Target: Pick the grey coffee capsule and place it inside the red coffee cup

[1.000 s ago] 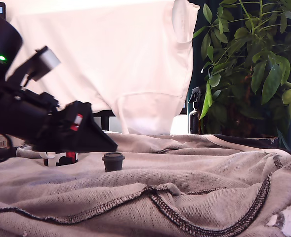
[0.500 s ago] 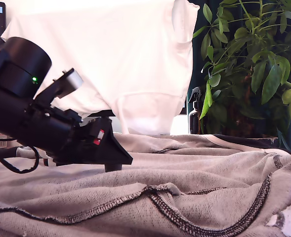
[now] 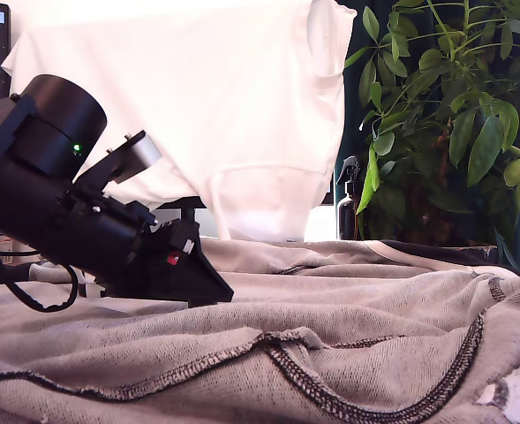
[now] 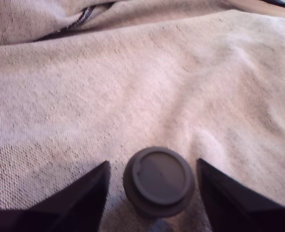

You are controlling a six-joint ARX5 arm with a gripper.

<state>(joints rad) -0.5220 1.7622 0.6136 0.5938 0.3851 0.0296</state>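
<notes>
End effector (image 4: 152, 193) lowered, jaws spread either side of the grey coffee capsule (image 4: 159, 180), positioned to close on it.

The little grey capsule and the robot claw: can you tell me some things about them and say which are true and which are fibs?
1. The grey coffee capsule sits between the two fingers of the gripper. True.
2. The gripper is squeezed tight on the capsule. False: cloth shows on both sides between the capsule and the fingers, so it is open.
3. The capsule stands on a grey cloth. True.
4. The capsule is inside a red cup. False: it is on the cloth, and no cup shows in either view.
5. A green plant stands at the exterior view's right. True.
</notes>
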